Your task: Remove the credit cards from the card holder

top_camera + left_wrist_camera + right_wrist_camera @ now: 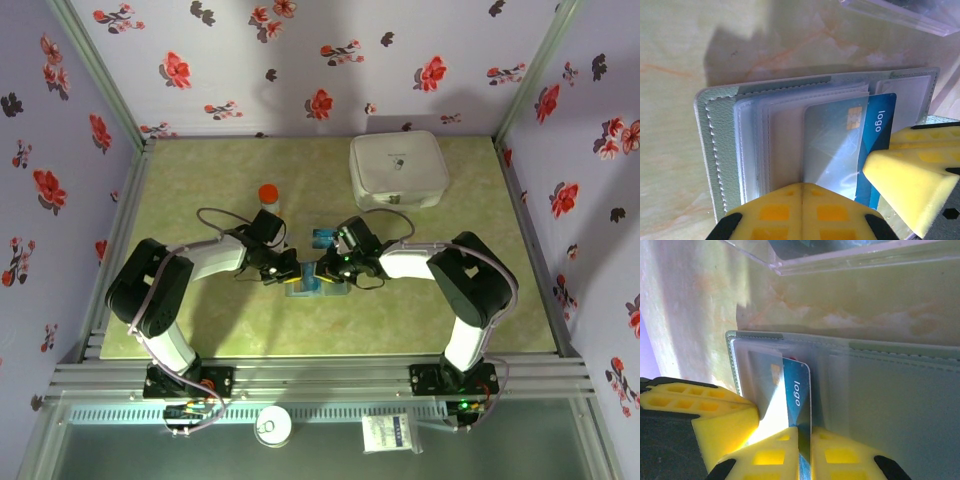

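Grey-blue card holder (715, 150) lying open on the green marbled tabletop (200, 170), roughly midway between the left and right edges and somewhat nearer the near edge, with the stitched border facing up. Clear sleeves (752, 150) fanning across the inner panel. Blue card (882, 135) marked "logo", chip showing, sticking partway out of one sleeve.

Left hand (802, 200) reaching in from the left-edge side, yellow pads pressing flat together with no gap, sitting over the edge of the sleeves. Anything caught between the pads: cannot tell.

Right hand (804, 437) reaching in from the right-edge side and closing on the blue card, jaws still narrowly open, one yellow pad off each face and the card's edge running between them. Both hands meeting tip to tip over the holder, nearly touching.

Clear plastic case (850, 257) lying just beyond the holder, toward the far edge. White rounded box (398, 170) sitting near the far right corner. Red-topped object (268, 194) standing left of centre, between the holder and the far edge.
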Controlling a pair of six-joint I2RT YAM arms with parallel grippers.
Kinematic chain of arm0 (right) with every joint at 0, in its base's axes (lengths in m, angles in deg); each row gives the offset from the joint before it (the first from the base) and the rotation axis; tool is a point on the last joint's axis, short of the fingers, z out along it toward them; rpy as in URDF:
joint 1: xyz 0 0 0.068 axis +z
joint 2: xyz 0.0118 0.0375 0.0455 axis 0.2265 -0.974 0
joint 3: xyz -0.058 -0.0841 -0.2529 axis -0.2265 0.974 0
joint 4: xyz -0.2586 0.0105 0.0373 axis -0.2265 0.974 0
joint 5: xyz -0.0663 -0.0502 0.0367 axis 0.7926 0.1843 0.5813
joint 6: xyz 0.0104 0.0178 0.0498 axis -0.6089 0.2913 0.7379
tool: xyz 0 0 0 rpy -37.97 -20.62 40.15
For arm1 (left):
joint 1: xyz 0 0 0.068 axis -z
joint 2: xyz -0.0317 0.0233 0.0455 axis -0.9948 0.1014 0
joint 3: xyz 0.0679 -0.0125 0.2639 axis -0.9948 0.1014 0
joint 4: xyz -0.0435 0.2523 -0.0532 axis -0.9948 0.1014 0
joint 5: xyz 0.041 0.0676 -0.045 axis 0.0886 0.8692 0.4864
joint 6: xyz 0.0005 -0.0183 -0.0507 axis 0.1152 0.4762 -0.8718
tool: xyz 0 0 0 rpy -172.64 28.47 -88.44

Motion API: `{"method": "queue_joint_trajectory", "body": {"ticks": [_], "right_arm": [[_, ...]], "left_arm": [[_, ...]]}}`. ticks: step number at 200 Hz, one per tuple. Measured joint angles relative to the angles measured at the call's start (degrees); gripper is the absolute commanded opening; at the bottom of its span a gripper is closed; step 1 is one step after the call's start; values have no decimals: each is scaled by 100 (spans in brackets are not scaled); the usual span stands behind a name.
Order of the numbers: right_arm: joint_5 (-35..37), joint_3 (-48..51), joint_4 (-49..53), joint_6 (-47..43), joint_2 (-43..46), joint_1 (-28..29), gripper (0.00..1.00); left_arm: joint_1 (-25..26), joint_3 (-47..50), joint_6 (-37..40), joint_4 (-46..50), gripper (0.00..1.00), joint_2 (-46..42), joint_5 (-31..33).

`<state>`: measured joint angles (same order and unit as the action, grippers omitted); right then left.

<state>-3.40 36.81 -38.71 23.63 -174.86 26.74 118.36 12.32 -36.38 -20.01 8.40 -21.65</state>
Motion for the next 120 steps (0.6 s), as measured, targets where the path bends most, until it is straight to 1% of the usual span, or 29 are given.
{"method": "queue_joint_trajectory", "body": {"ticks": [36, 77, 120], "right_arm": [[46, 164, 96, -48, 289, -125, 11], [251, 199, 601, -328, 800, -188, 8], [610, -116, 1617, -1080, 1008, -188, 7]], "left_arm": [[0, 0, 0, 0, 0, 0, 0], [-11, 0, -2, -4, 0, -15, -4], [-52, -2, -2, -31, 2, -168, -7]]}}
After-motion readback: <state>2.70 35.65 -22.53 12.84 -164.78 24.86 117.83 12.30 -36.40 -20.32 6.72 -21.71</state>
